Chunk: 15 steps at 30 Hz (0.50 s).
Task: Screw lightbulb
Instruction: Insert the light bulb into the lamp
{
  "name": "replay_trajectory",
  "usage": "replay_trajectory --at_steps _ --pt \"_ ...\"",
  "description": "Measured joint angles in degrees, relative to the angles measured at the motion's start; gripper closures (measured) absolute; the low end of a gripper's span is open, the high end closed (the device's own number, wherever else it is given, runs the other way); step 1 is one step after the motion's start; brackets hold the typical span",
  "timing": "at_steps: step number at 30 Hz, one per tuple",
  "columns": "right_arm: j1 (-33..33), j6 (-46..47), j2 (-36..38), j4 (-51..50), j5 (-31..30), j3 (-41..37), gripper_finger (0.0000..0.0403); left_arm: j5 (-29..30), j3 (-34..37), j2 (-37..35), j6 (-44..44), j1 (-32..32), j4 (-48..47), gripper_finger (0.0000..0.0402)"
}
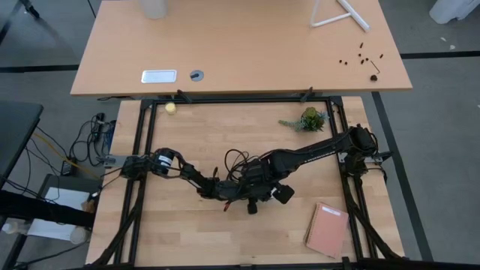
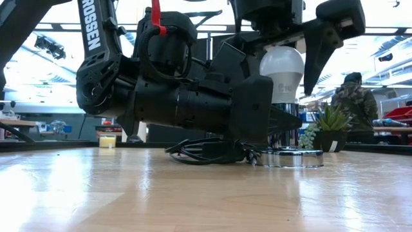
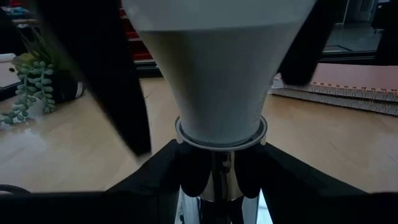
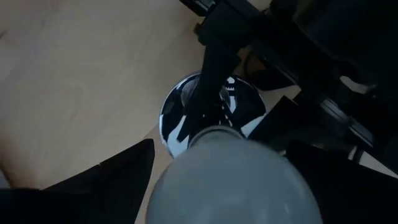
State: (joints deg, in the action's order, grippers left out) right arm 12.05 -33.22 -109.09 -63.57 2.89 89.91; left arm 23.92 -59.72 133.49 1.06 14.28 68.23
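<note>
The white lightbulb (image 2: 282,66) stands upright on the socket, its narrow end down in the collar (image 3: 221,135). The socket's round silver disc (image 2: 293,156) rests flat on the table. My left gripper (image 3: 217,183) reaches in level from the table's left and is shut on the socket below the bulb. My right gripper (image 2: 282,77) hangs over the bulb, pointing down and open. Its fingers (image 2: 317,51) flank the bulb's wide part closely. The arms hide the bulb in the high view. My left gripper pinches the socket's shiny stem (image 3: 214,193) just under the bulb's collar, one finger (image 3: 155,177) on each side. The fingers come in level from the table's left. The socket stays upright with its disc on the table.
The socket's black cord (image 2: 206,153) lies coiled behind my left gripper. A small potted succulent (image 1: 311,118) stands at the far right, a pink notebook (image 1: 328,229) lies near the right front, and a small yellow thing (image 1: 171,108) sits at the far left. A person (image 2: 353,103) stands beyond the table.
</note>
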Motion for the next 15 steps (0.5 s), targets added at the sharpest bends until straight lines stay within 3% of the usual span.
replay_trajectory --at_steps 15 --pt "-0.49 -3.14 1.05 3.77 -2.03 -3.9 0.003 0.01 0.0 0.02 -0.03 0.04 0.01 0.0217"
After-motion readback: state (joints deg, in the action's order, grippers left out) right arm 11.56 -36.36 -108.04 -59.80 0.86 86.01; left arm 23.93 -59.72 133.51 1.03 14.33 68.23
